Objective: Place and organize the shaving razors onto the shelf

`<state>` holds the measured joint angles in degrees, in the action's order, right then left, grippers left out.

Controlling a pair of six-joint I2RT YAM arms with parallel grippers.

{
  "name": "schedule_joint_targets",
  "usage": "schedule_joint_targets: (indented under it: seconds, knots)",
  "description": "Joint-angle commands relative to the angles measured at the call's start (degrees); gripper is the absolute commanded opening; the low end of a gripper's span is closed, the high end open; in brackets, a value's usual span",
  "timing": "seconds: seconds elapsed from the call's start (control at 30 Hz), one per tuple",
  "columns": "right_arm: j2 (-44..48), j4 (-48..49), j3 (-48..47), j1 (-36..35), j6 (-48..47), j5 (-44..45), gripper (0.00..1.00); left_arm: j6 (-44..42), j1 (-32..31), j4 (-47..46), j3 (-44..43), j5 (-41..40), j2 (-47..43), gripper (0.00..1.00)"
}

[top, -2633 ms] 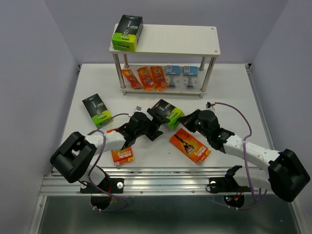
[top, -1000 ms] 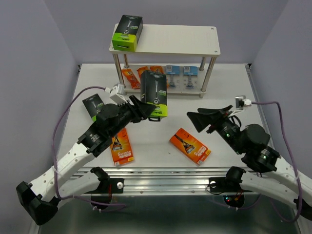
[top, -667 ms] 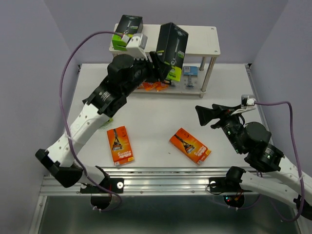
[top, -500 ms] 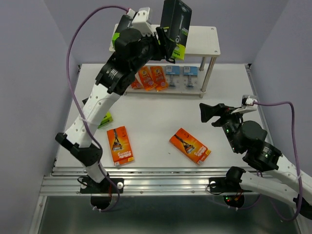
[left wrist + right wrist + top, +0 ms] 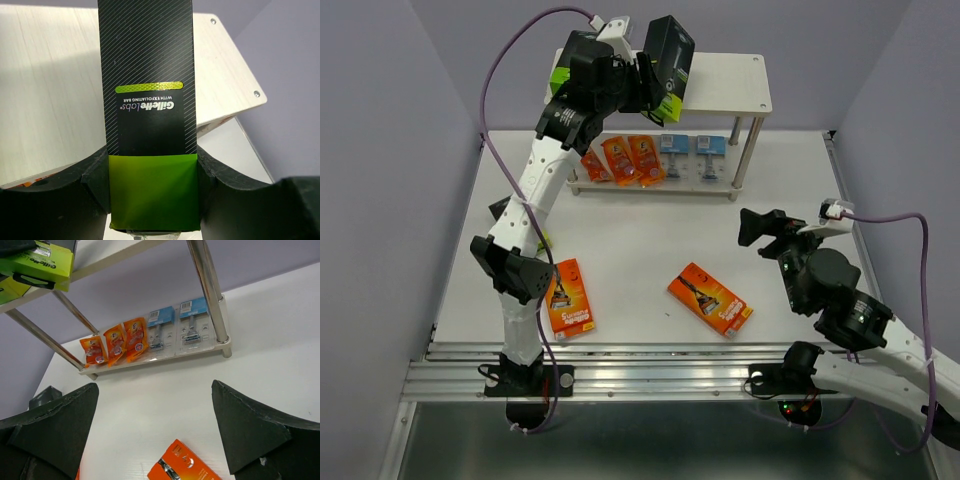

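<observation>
My left gripper (image 5: 648, 84) is shut on a black-and-lime-green razor box (image 5: 668, 62) and holds it in the air over the shelf's top board (image 5: 725, 84). In the left wrist view the box (image 5: 149, 100) fills the gap between both fingers, over the pale board (image 5: 45, 95). A second black-and-green box (image 5: 39, 262) stands on the top board's left end. Orange foil packets (image 5: 620, 158) and blue blister packs (image 5: 686, 149) lie on the lower tier. Two flat orange boxes (image 5: 565, 297) (image 5: 710, 298) lie on the table. My right gripper (image 5: 760, 226) hovers open over the table's right side, holding nothing.
Another black-and-green box (image 5: 510, 212) lies at the table's left, partly hidden behind my left arm. The shelf's silver legs (image 5: 205, 280) stand at the far side. The table's near edge has a metal rail (image 5: 650, 360).
My left arm has swung the black-and-green box up from above the table to over the shelf's top board. The right arm has drawn back a little and opened.
</observation>
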<state>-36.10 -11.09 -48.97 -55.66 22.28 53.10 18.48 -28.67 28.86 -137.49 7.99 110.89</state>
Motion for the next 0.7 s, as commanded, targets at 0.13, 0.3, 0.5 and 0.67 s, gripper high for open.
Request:
schedule_joint_targets:
  seconds: [0.13, 0.3, 0.5, 0.67]
  knots:
    - [0.6, 0.9, 2.5, -0.5, 1.8, 4.3, 1.0, 1.2, 2.8, -6.4, -5.0, 0.7, 1.3, 0.0]
    - [1.3, 0.9, 3.3, -0.5, 2.8, 4.1, 1.0, 2.0, 4.2, -6.3, -5.6, 1.1, 3.9, 0.0]
    - [1.2, 0.9, 4.0, -0.5, 3.5, 4.1, 1.0, 1.6, 4.6, -5.5, -6.2, -1.3, 5.7, 0.52]
    - [0.6, 0.9, 3.6, -0.5, 3.5, 3.8, 1.0, 1.8, 4.6, -5.3, -6.6, -6.8, 5.3, 0.62]
